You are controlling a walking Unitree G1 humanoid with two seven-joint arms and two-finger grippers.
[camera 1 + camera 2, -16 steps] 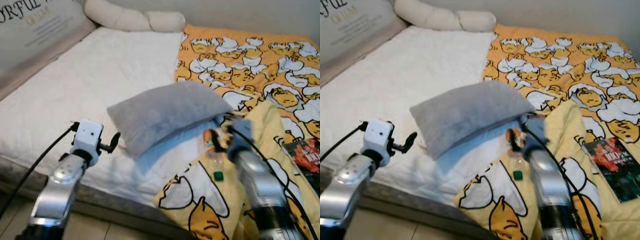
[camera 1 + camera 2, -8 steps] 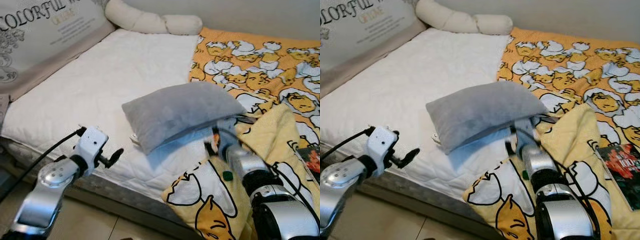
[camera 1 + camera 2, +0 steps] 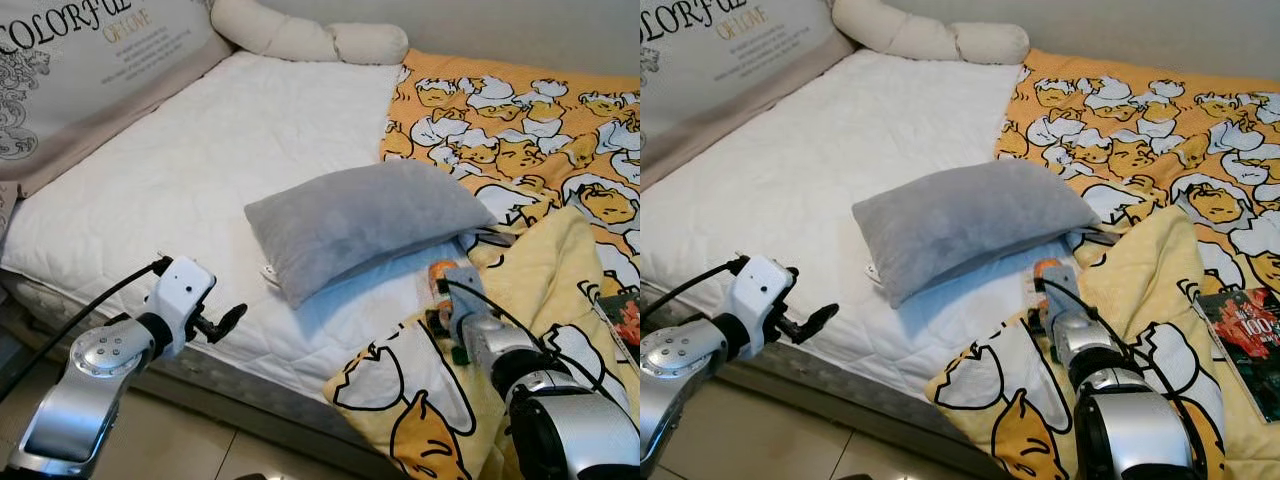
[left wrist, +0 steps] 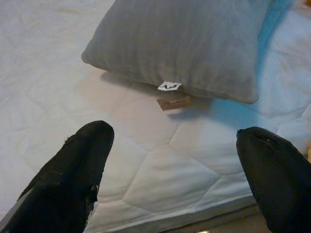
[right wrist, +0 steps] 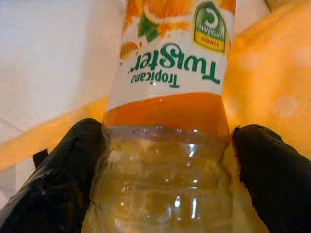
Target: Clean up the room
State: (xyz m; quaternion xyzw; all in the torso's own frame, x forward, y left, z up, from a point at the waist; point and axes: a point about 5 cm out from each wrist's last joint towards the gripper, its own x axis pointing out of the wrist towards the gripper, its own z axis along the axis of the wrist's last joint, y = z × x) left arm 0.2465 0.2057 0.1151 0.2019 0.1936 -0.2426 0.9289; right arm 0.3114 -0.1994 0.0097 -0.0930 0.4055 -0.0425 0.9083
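An orange-labelled juice bottle (image 5: 165, 145) lies on the bed between the white mattress (image 3: 200, 150) and a fold of yellow blanket. Its label (image 3: 443, 272) points away from me. My right gripper (image 3: 452, 318) is at the bottle's near end, with one black finger (image 5: 63, 170) pressed against each side of its clear body. A grey pillow (image 3: 370, 225) lies just left of it on the mattress. My left gripper (image 3: 225, 318) hovers open at the bed's front edge, short of the pillow, with nothing between its fingers (image 4: 73, 174).
A duck-patterned orange and yellow blanket (image 3: 520, 160) covers the bed's right half, with a dark book (image 3: 625, 320) on it at the far right. A cream bolster (image 3: 300, 35) and a printed headboard cushion (image 3: 80, 60) line the far and left sides. Tiled floor (image 3: 200, 440) lies below the bed edge.
The camera has shifted. My right arm has lowered toward the bed, its gripper staying at the bottle. The left arm has moved at about the same height.
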